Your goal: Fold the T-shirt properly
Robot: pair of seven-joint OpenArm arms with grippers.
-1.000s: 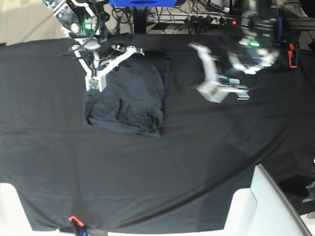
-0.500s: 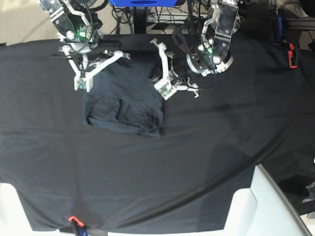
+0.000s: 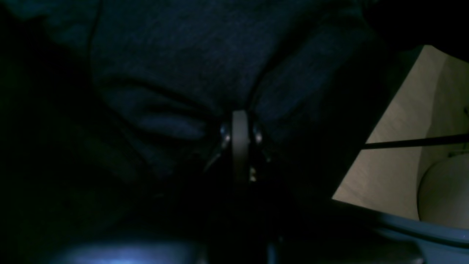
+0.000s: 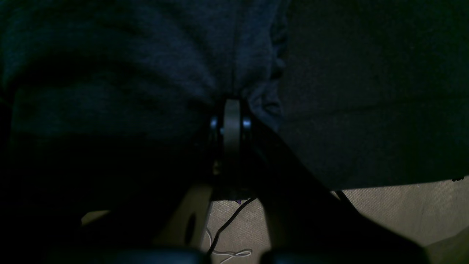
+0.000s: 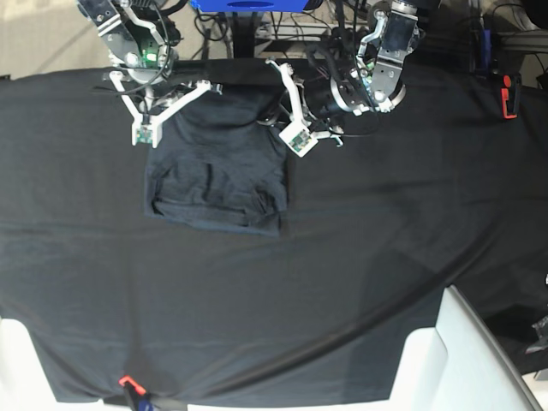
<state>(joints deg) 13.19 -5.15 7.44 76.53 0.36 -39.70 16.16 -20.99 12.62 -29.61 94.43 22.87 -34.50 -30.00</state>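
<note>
The T-shirt [image 5: 218, 167] lies folded into a rough rectangle on the black tablecloth [image 5: 385, 248], left of centre at the back. My right gripper [image 5: 169, 110] is at its far left corner and my left gripper [image 5: 291, 107] at its far right corner. In the left wrist view the shirt [image 3: 183, 55] puckers around the left gripper [image 3: 240, 117], which looks shut on it. In the right wrist view the shirt [image 4: 146, 55] and its hem gather at the right gripper [image 4: 231, 106], which also looks shut on it.
A white block [image 5: 454, 360] stands at the table's front right corner. An orange clip [image 5: 127, 381] sits at the front edge. A blue item [image 5: 511, 92] and cables [image 5: 342, 34] lie along the back edge, behind both arms.
My left gripper swung in from the right and came down on the shirt's far right corner. My right gripper shifted slightly at the far left corner. The shirt's far edge is now bunched.
</note>
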